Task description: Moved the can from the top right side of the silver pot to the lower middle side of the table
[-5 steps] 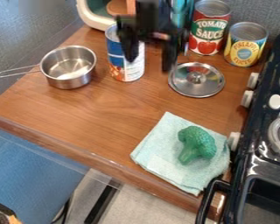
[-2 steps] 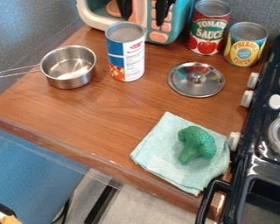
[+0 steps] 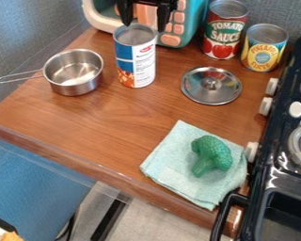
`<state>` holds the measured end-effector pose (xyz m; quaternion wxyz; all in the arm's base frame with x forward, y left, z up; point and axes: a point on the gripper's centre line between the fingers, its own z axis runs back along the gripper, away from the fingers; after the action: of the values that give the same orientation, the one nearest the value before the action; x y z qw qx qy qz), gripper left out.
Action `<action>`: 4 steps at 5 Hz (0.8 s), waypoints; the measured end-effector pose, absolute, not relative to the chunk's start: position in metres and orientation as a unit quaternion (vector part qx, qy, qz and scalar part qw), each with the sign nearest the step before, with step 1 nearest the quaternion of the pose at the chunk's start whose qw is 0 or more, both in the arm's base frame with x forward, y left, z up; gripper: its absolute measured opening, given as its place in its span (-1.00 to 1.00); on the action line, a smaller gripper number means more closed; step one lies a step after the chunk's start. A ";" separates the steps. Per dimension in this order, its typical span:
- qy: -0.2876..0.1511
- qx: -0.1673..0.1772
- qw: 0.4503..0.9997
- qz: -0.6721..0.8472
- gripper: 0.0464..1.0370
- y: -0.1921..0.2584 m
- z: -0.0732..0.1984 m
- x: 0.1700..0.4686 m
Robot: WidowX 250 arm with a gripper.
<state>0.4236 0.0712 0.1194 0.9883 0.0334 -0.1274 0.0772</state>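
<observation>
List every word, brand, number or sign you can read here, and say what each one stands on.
"TOMATO SAUCE": on the red and green can.
"PINEAPPLE": on the yellow can; the word below it is too blurred to read surely.
Blue and white can: its print is too small to read.

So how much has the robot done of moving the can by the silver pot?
Nothing looks done: the can stands right beside the silver pot. Nothing seems in hand: the tool is by the can's top, fingers apart. Left: grip it, carry it to the table's lower middle, let go.
</observation>
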 end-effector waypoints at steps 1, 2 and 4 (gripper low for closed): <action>-0.140 0.032 0.987 0.078 0.93 0.072 0.125 0.431; -0.142 0.029 0.986 0.081 0.93 0.075 0.124 0.436; -0.134 0.032 0.987 0.082 0.93 0.077 0.113 0.442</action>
<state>0.4423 0.0767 0.1131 0.9871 0.0317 -0.1343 0.0815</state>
